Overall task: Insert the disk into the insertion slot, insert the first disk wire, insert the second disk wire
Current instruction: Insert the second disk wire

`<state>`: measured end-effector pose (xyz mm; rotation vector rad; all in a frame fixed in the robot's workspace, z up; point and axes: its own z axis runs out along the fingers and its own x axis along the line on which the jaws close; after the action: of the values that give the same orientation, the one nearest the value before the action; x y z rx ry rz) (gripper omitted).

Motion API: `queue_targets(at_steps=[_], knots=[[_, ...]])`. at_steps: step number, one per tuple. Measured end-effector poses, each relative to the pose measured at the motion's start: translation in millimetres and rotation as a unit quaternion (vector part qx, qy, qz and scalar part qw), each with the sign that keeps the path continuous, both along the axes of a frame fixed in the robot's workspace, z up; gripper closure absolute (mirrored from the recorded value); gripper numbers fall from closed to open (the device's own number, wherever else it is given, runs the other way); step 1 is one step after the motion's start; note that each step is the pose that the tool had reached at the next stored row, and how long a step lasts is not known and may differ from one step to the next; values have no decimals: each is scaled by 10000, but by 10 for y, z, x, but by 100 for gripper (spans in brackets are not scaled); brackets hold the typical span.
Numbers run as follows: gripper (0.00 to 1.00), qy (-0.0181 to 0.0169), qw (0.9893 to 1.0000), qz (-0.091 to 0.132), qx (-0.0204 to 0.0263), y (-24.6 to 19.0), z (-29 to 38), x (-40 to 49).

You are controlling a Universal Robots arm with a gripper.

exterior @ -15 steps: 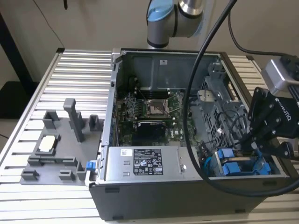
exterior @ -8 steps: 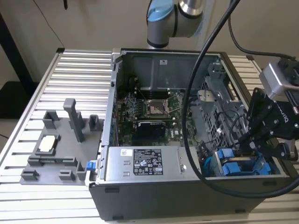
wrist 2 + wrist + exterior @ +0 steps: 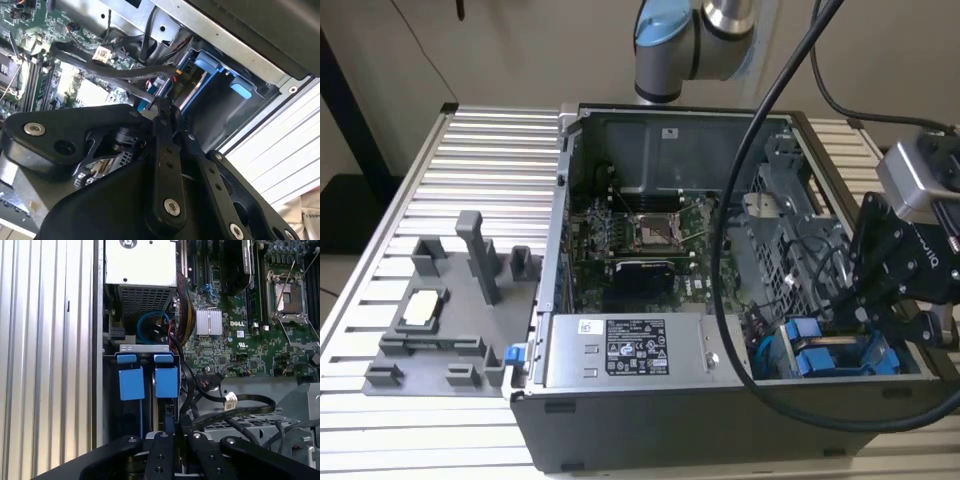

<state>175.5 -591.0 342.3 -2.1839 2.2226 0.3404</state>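
My gripper (image 3: 172,432) had its fingers pinched together on a thin dark wire right over the insertion slot (image 3: 145,390), where the disk (image 3: 166,382) already sat in its blue carrier. I judged the wire limp and its plug delicate — best held close behind the connector. Around the slot the computer case (image 3: 620,415) was cramped with cables, on a ribbed metal table (image 3: 440,200).

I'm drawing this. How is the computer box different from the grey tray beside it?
The computer box is tall and open, with a circuit board inside; the grey tray is low, with upright pegs. The gripper reaches into the computer box, not the grey tray. Both sit on the ribbed table.
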Motion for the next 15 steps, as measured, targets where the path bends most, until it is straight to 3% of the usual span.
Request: queue_targets(at_steps=[10, 15], knots=[[84, 0, 10000, 0, 0, -6, -49, 4], [84, 0, 10000, -3, 41, -6, -61, 4]])
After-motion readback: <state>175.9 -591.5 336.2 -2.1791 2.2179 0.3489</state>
